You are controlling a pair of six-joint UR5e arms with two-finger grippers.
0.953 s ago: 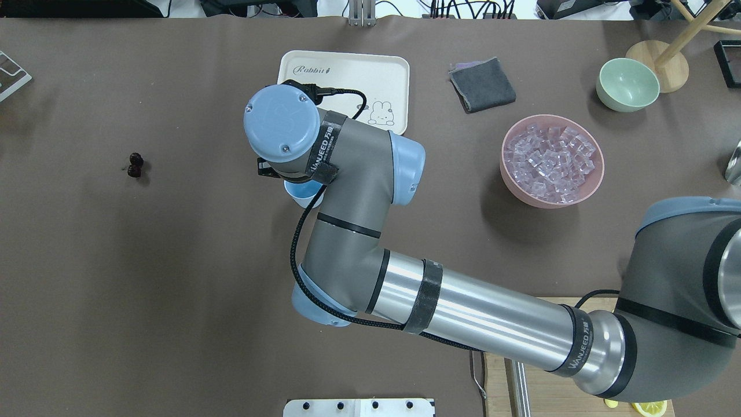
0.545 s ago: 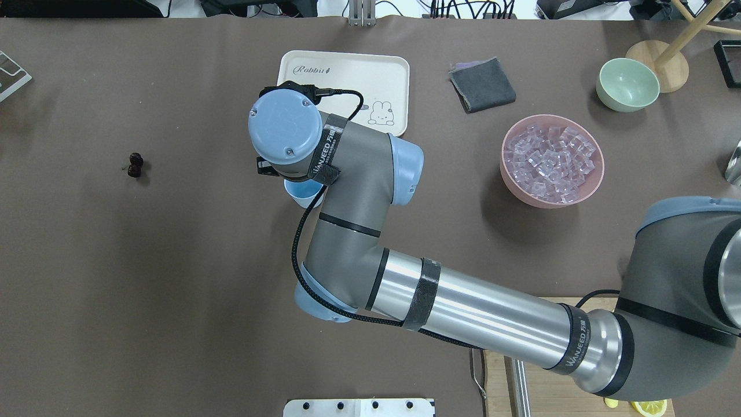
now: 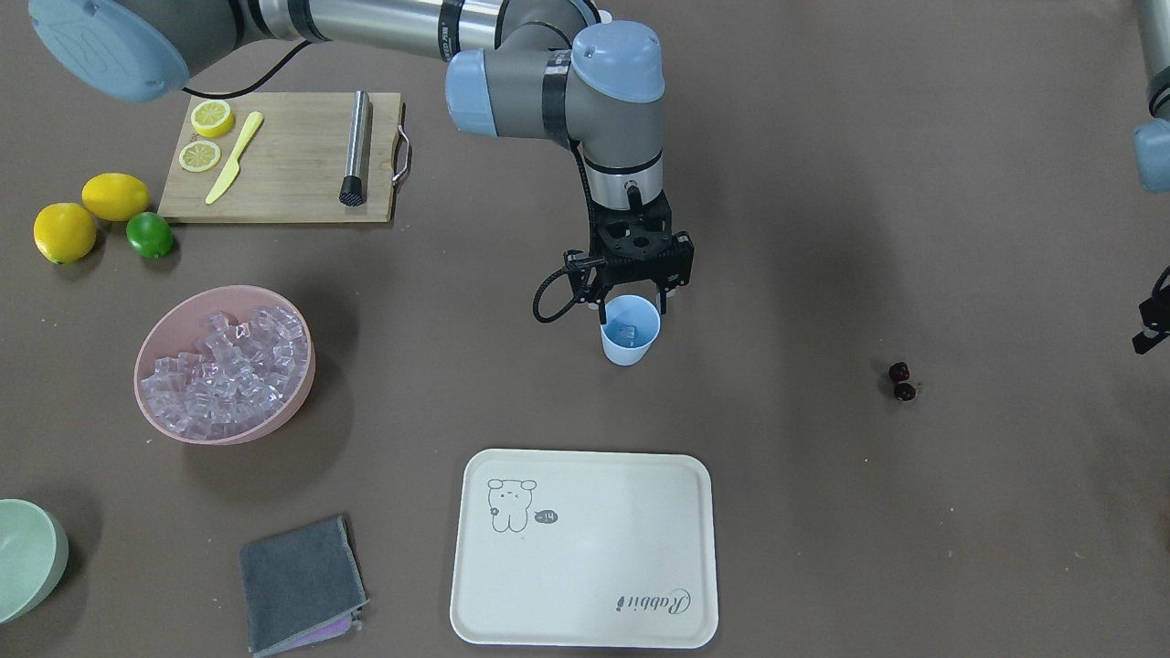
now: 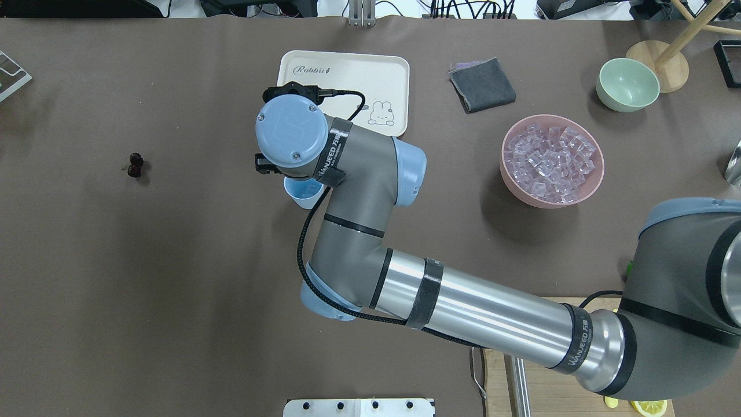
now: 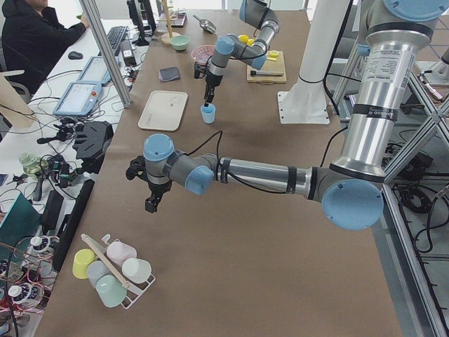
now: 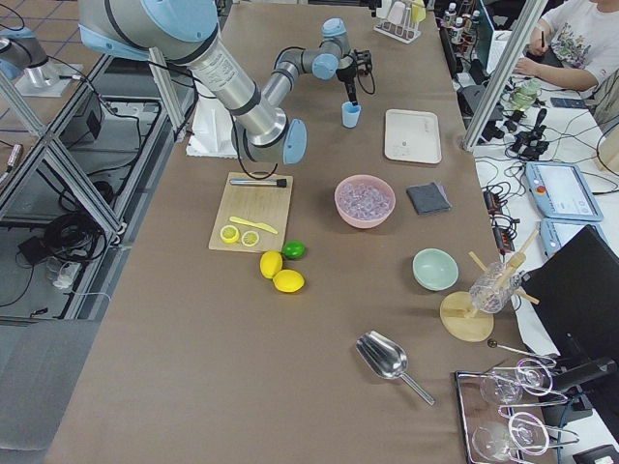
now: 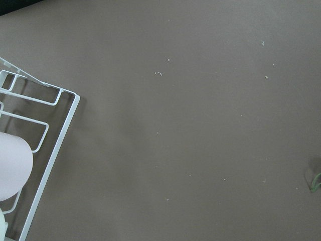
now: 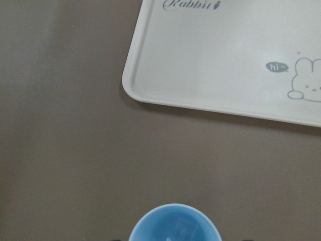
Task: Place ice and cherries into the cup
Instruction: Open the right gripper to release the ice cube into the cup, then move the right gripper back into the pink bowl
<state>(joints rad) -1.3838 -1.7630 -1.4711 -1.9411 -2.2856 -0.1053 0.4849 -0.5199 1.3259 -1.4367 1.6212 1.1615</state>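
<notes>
**Right claw parked over the cup, one cube already in**

The right gripper [image 3: 631,309] hangs straight down over the light-blue cup [image 3: 631,334], its jaws spread wide, one finger to each side of the rim and nothing held between them. The cup stands upright on the brown table, roughly mid-table, a bit nearer the robot than the cream tray [image 3: 585,585]. Looking down from the right wrist camera, a clear cube [image 8: 176,227] sits at the bottom of the cup.

The rest of the ice [image 3: 224,366] is piled in the pink bowl [image 3: 228,437], well off to the robot's right of the cup. The cherries [image 3: 900,381] lie as a dark pair on the bare table on the robot's left, well apart from the cup and from both arms.

The left gripper [image 5: 151,203] hovers above the table off at the left end, close to a white wire rack [image 7: 50,150]. Whether its jaws are apart or together can't be told from these views.
</notes>
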